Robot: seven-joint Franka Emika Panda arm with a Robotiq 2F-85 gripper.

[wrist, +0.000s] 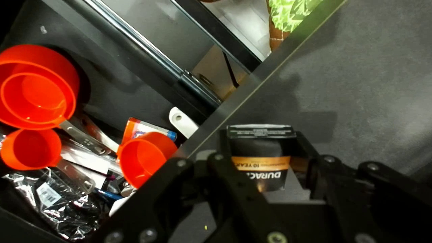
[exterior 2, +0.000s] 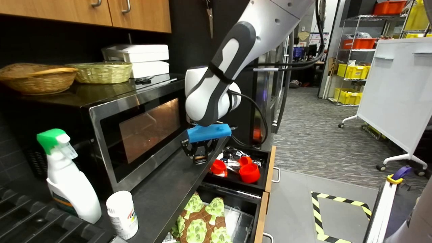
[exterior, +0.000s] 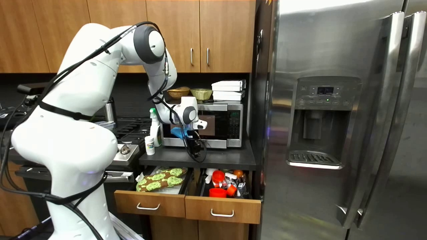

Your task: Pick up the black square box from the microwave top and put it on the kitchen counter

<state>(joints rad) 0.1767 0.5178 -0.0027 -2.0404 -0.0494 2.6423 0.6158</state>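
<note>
Dark kitchen counter (wrist: pixel 381 71) is shown across the right of the wrist view. Jaws of the gripper (wrist: pixel 262 148) are clamped on a black box (wrist: pixel 260 161) lettered "DURAC", held over the counter at lower centre. Red measuring cups (wrist: pixel 37 91) are contained in an open drawer (wrist: pixel 114 99) at left. In an exterior view, the stainless-steel microwave (exterior 2: pixel 143 125) is located at centre left.

In an exterior view, the microwave (exterior: pixel 218 121) is set on the desk (exterior: pixel 233 157), with a spray bottle (exterior: pixel 155 130) placed to its left. Baskets (exterior: pixel 201 94) and containers (exterior: pixel 228 89) are carried on the microwave (the containers rightmost). Before it, over the desk, the box (wrist: pixel 261 163) is held in the hand (exterior 2: pixel 200 157).
</note>
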